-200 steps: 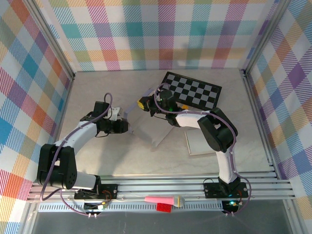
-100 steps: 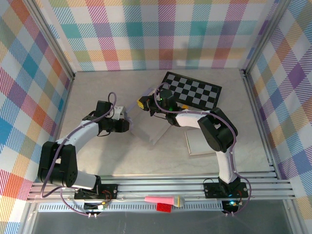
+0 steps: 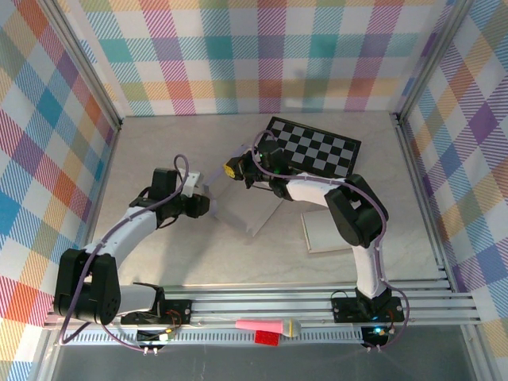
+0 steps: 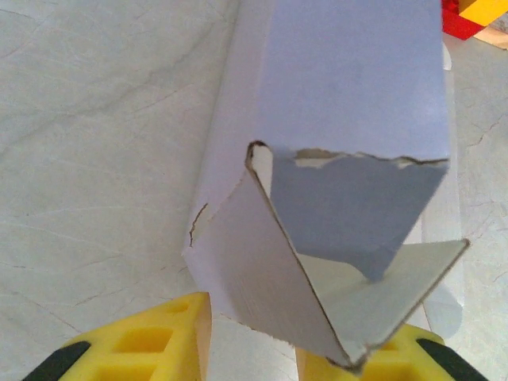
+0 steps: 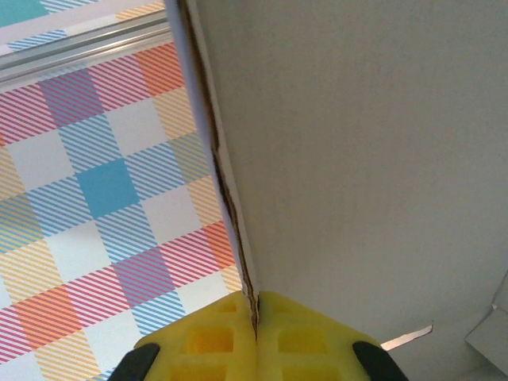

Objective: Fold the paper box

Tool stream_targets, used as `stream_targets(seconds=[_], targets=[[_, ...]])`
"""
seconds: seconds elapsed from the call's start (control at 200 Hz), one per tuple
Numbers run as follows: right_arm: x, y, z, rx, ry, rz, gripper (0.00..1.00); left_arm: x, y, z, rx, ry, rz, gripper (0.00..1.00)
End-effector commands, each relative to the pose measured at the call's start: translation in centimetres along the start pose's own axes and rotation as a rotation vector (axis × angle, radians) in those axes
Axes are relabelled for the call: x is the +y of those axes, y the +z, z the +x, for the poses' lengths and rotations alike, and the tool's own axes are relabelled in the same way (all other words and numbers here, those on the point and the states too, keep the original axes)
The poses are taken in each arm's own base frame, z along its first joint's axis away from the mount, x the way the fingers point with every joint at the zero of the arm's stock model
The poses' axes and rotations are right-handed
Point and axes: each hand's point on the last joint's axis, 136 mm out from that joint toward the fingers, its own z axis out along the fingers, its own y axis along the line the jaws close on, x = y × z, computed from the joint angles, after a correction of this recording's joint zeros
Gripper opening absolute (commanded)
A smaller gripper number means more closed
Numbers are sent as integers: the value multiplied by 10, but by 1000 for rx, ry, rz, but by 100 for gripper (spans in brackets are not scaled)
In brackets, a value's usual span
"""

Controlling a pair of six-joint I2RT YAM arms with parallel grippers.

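My right fingers (image 5: 305,341) are pressed together, pinching the thin edge of 1 panel of the paper box (image 5: 357,159). My left fingers (image 4: 151,341) stand apart, with the box's folded end and its torn flap between them; I cannot tell whether they clamp it. Seen from above, the box lies in the middle of the bench (image 3: 198,262) between my 2 arms, near the checkerboard (image 3: 313,149).
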Motion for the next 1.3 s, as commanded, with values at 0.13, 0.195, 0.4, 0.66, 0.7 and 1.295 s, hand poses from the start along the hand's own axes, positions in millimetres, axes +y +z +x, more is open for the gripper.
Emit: stream_targets(seconds=[0.13, 0.195, 0.4, 0.66, 0.7, 1.295], targets=[[5, -7, 6, 40, 28, 27, 0, -8, 3, -10, -66, 16, 10, 30], [3, -7, 7, 41, 31, 32, 0, -10, 5, -8, -67, 6, 5, 29], [5, -11, 4, 17, -9, -31, 0, -18, 8, -5, -77, -9, -35, 28], [10, -15, 6, 26, -74, -165, 0, -14, 16, -2, -66, -99, -64, 28], [8, -15, 7, 35, -80, -166, 0, -13, 16, -1, -68, -109, -74, 28], [-19, -1, 12, 124, -210, -233, 0, -3, 30, 10, -85, -209, -142, 30]])
